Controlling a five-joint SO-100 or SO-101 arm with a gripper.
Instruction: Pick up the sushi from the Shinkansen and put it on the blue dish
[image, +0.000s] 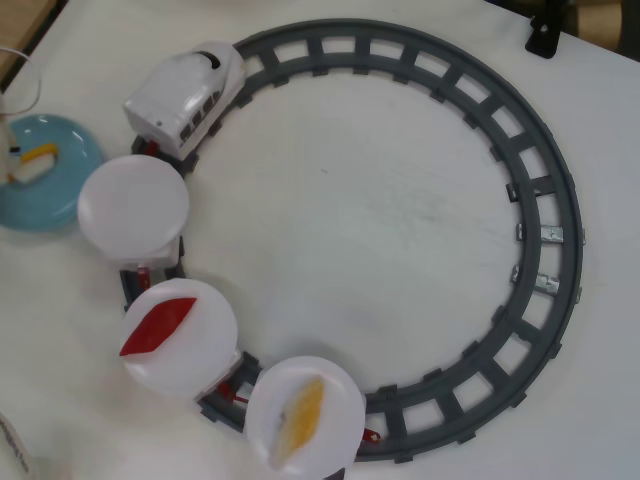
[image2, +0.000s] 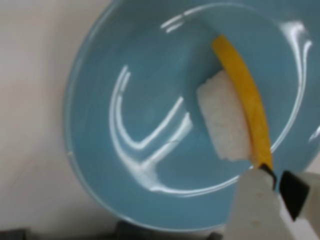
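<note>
The blue dish lies at the left edge of the overhead view and fills the wrist view. The sushi, orange-yellow on a white rice block, is tilted on its side over the dish; it also shows in the overhead view. My gripper enters the wrist view at the bottom right, its white fingers closed on the sushi's near end. In the overhead view the gripper is almost wholly cut off at the left edge. The white Shinkansen stands on the track at the upper left.
A grey circular track rings the table. Behind the train, the first white plate is bare, the second carries a red pointed piece, and the third a paler yellow piece. A black clamp sits top right.
</note>
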